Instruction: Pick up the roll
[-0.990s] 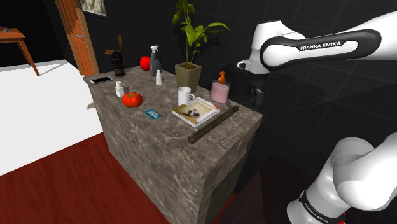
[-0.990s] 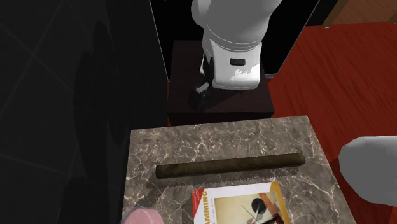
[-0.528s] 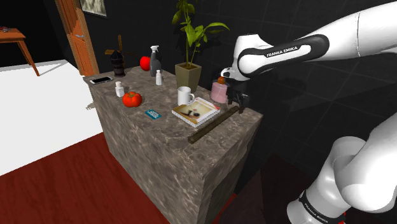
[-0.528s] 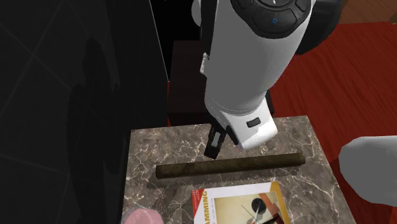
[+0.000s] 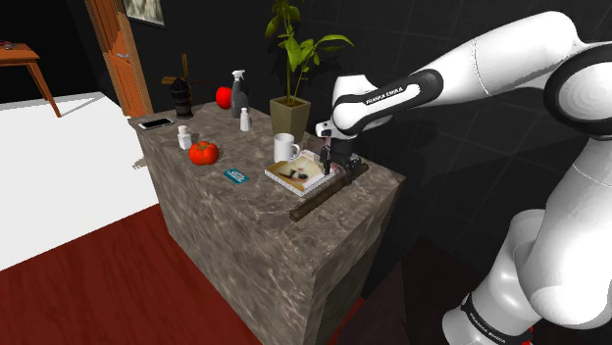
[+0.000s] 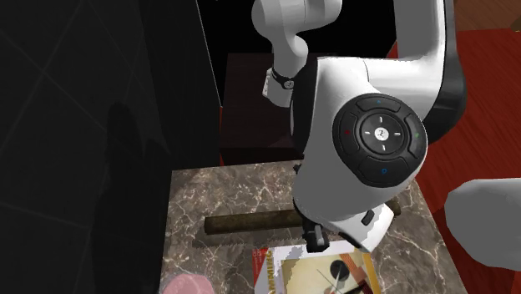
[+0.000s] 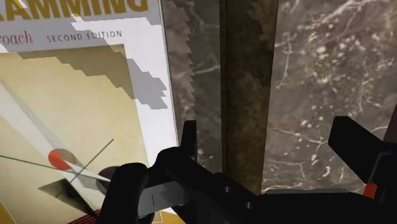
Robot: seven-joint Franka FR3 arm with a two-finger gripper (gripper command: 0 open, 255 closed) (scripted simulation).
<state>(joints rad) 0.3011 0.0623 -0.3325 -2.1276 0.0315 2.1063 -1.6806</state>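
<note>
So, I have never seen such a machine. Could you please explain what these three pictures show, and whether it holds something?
It is one white robot arm with a black end effector. The shoulder view looks from beside the arm; the second exterior view looks down on the marbled counter, facing the arm; the wrist view looks along the fingers. On the counter lie a long dark roll, a book, a white mug and a red tomato. The fingers stand open on either side of the roll; nothing is held.
</note>
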